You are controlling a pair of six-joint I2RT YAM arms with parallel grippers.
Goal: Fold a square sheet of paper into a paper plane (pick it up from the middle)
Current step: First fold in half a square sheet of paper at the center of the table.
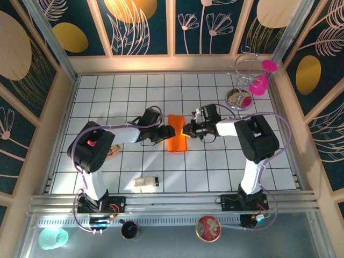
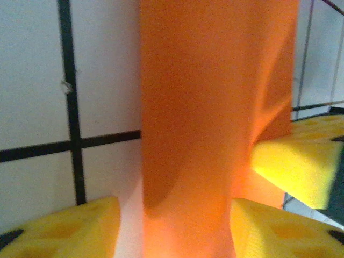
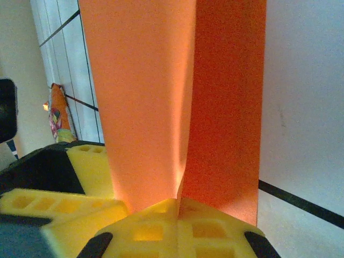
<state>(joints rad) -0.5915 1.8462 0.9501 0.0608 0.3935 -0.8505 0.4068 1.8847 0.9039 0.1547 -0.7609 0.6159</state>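
Orange square sheet of paper (image 1: 176, 144) lies near the middle of the white tiled table (image 1: 226, 166), folded into a narrow upright strip between the two arms. In the left wrist view the square sheet of paper (image 2: 199, 107) rises as a tall band from the bottom edge; in the right wrist view it (image 3: 145, 80) shows two layers meeting along a sharp lengthwise crease.

From above, the left gripper (image 1: 169, 132) reaches the strip's left edge and the right gripper (image 1: 186, 130) its right edge, the two facing each other at about mid-height.

The left gripper (image 2: 174, 231) stands with its jaws apart on either side of the paper. One of its yellow fingers (image 2: 64, 231) is clear of the sheet, with bare table showing between, while the other sits against the strip's far side. It is not clamped. A yellow pad (image 2: 301, 161) of the other gripper pokes in from the right, touching the paper.

The right gripper (image 3: 177, 212) is closed, its yellow pads pressed together on the sheet's edge right at the crease.

A small multicoloured wrapper (image 1: 114, 151) lies left of the paper, beside the left arm, well apart from the sheet; it also shows (image 3: 56, 113) in the right wrist view. A small beige block (image 1: 145, 183) sits nearer the arm bases. A wire stand (image 1: 242, 80) with pink pieces is at the far right corner
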